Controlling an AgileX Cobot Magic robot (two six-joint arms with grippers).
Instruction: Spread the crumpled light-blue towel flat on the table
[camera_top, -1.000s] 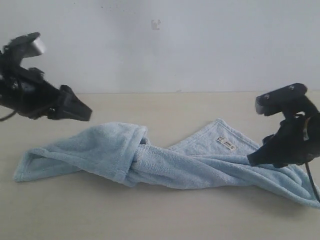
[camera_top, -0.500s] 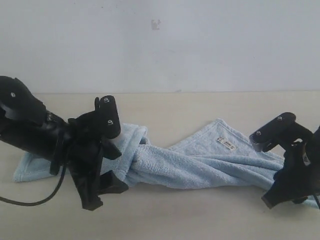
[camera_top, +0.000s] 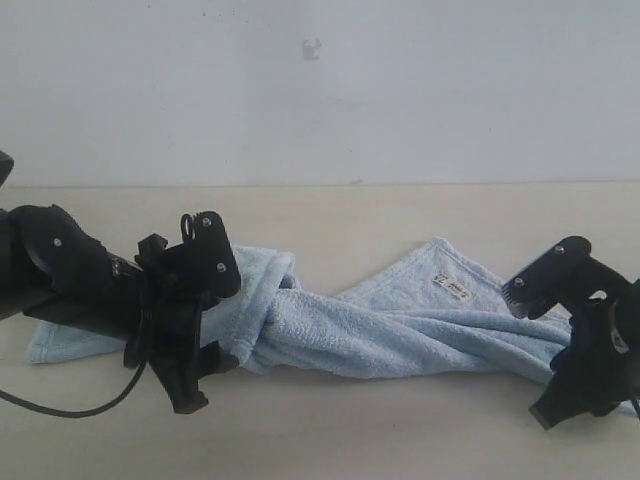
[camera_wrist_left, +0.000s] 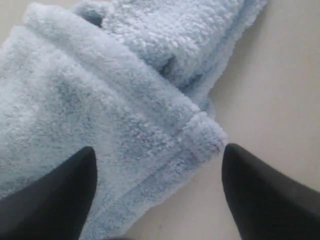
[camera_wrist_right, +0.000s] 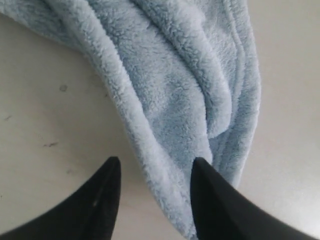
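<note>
Nearest, along the bottom of the exterior view, runs a bare strip of the broad cream-beige matte counter (camera_top: 330, 440). Just behind it, at lower left, the black left gripper (camera_top: 205, 380) tips down over the near edge of the cloth. Its wrist view shows the jaws spread, one finger over the pile and the other over bare counter, with a hemmed fold between them and nothing pinched. At lower right the black right gripper (camera_top: 550, 412) is low at the other end. Its jaws are also spread and straddle the fleecy edge without closing on it.

Between them the large light-blue fluffy fleece towel (camera_top: 400, 330) lies across the middle of the frame as a long rumpled band, rolled over on itself left of centre, so it is far from flat. One arm at each end looks like preparation to pinch both ends and draw them apart, which should undo the roll.

Further back a small white rectangular tag (camera_top: 453, 288) shows on the raised flap, then more counter, then the plain white-grey wall (camera_top: 400, 90).
</note>
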